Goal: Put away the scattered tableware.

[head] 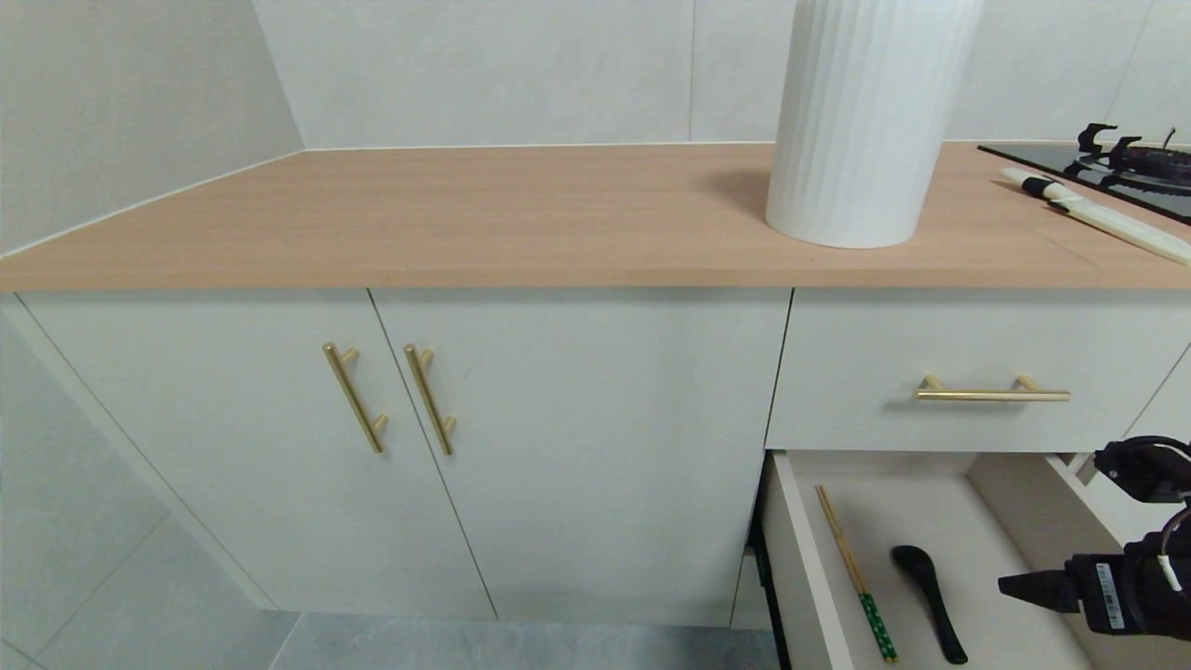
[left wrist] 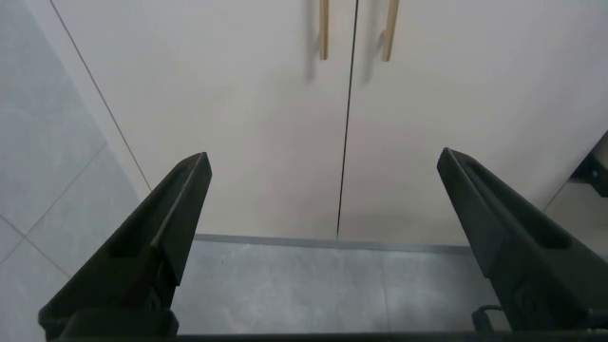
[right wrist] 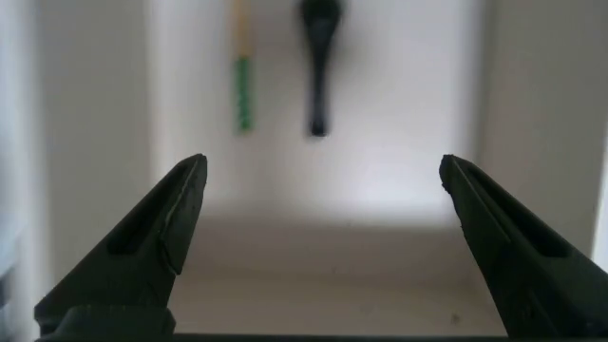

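Note:
An open lower drawer [head: 789,549] at the bottom right holds a pair of wooden chopsticks [head: 856,579] with green ends and a black spoon [head: 927,596], lying side by side. My right gripper [head: 1049,521] hangs open over the drawer's right part with nothing between its fingers. In the right wrist view the chopsticks [right wrist: 243,90] and the spoon [right wrist: 318,57] lie beyond the open right gripper [right wrist: 323,190]. A sheathed white knife [head: 1098,216] lies on the counter at the right. My left gripper [left wrist: 323,180] is open and empty, low before the cabinet doors [left wrist: 342,114].
A tall white ribbed container [head: 861,130] stands on the wooden counter [head: 465,214]. A black stove [head: 1121,163] is at the far right. Above the open drawer is a closed drawer with a brass handle [head: 992,394]. Two cabinet doors with brass handles [head: 354,395] stand shut at the left.

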You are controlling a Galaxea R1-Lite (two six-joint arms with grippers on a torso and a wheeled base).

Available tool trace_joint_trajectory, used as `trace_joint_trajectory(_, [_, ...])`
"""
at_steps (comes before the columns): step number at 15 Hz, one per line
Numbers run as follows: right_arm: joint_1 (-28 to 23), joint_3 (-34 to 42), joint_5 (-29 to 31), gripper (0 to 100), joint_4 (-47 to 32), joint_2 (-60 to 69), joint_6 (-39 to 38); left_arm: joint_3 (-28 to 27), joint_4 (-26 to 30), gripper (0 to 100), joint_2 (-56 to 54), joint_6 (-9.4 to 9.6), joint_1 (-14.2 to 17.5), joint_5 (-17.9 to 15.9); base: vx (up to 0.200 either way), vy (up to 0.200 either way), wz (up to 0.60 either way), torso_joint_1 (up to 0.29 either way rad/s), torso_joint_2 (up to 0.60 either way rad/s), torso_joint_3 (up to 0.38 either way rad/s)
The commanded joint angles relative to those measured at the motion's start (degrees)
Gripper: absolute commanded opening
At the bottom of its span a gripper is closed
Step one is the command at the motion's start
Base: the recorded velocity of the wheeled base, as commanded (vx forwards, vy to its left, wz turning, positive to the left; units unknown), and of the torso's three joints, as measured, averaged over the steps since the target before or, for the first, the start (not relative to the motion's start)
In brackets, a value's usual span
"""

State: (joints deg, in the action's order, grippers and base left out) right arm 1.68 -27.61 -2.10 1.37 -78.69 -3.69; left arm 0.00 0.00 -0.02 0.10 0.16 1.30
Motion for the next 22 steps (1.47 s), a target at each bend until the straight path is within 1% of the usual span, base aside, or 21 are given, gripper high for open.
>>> trace_joint_trajectory(1, [1.2,-1.7,-0.2,100,-0.7,2.8,0.0,0.0,0.0,100,0.0,-0.01,0.0,0.0,0.000,0.000,0.00,0.000,0.00,0.000])
trace_joint_trajectory(2, [1.5,-1.7,-0.2,100,-0.8,2.9,0.0,0.0,0.0,100,0.0,-0.01,0.1,0.0,0.000,0.000,0.00,0.000,0.00,0.000])
trace_joint_trajectory(4, [2.4,-1.4,-0.1,100,-2.9,3.3,0.2,0.0,0.0,100,0.0,-0.01,0.0,0.0,-0.200,0.000,0.00,-0.002,0.00,0.007])
trace_joint_trajectory(5, [2.8,-1.7,-0.1,100,-5.1,3.5,0.3,0.0,0.0,100,0.0,-0.01,0.0,0.0,-0.200,0.000,0.00,-0.007,0.00,-0.002])
trace_joint_trajectory(9, [4.4,-1.7,0.0,100,-7.5,5.2,0.4,0.0,0.0,100,0.0,-0.01,0.1,0.0,-0.200,0.000,0.00,-0.002,0.00,0.004])
trace_joint_trajectory(11, [4.8,-1.9,0.0,100,-10.3,6.9,2.4,0.0,0.0,100,0.0,-0.01,0.0,0.0,-0.200,0.000,0.00,-0.005,0.00,0.005])
trace_joint_trajectory(12, [4.8,-2.0,0.0,100,-10.9,7.1,2.6,0.0,0.0,100,0.0,-0.01,0.0,0.0,0.000,0.000,0.00,0.000,0.00,0.000])
trace_joint_trajectory(15, [5.1,-3.6,0.0,100,-18.2,8.3,2.7,0.0,0.0,100,0.0,-0.01,0.0,0.0,0.000,0.000,0.00,0.000,0.00,0.000])
trace_joint_trajectory(17, [5.0,-3.8,0.1,100,-19.6,7.7,3.1,0.0,0.0,100,0.0,-0.01,0.0,0.0,0.000,0.000,0.00,0.000,0.00,0.000])
trace_joint_trajectory(19, [6.1,-4.3,0.1,100,-21.8,7.0,3.2,0.0,0.0,100,0.0,-0.01,0.0,0.0,0.000,0.000,0.00,0.000,0.00,0.000])
trace_joint_trajectory(22, [6.9,-6.7,0.9,100,-28.4,4.4,3.1,0.0,0.0,100,0.0,-0.01,0.1,0.0,0.000,0.000,0.00,0.000,0.00,0.000])
